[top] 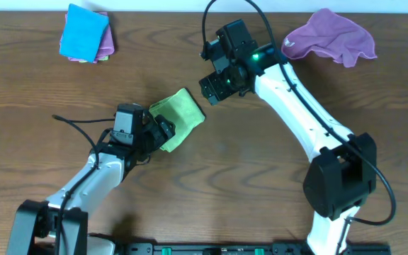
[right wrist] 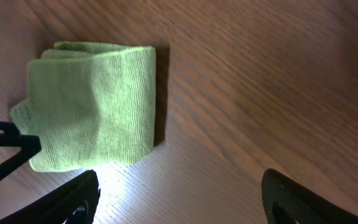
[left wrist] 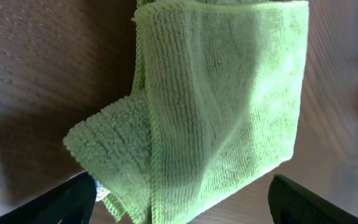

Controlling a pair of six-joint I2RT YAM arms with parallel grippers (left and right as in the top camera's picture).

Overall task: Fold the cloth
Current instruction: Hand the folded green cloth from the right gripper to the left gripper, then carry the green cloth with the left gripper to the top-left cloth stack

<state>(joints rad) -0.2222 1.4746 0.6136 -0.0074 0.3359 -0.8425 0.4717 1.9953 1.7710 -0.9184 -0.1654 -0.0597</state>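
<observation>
Green cloth (top: 179,117) looks soft, light and limp, folded on the counter (top: 261,205); pinch its loose trailing corner, since left hand (top: 163,132) and right hand (top: 211,88) both gape wide, empty.

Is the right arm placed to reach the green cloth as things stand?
Probably yes: the right pincer hangs open just beside the green cloth, bare table between them; the left pincer sits at the far end.

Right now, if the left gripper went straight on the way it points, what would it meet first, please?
The folded green cloth: it lies directly ahead of the left gripper, its near edge between the open jaws. Whether they touch it is unclear.
</observation>
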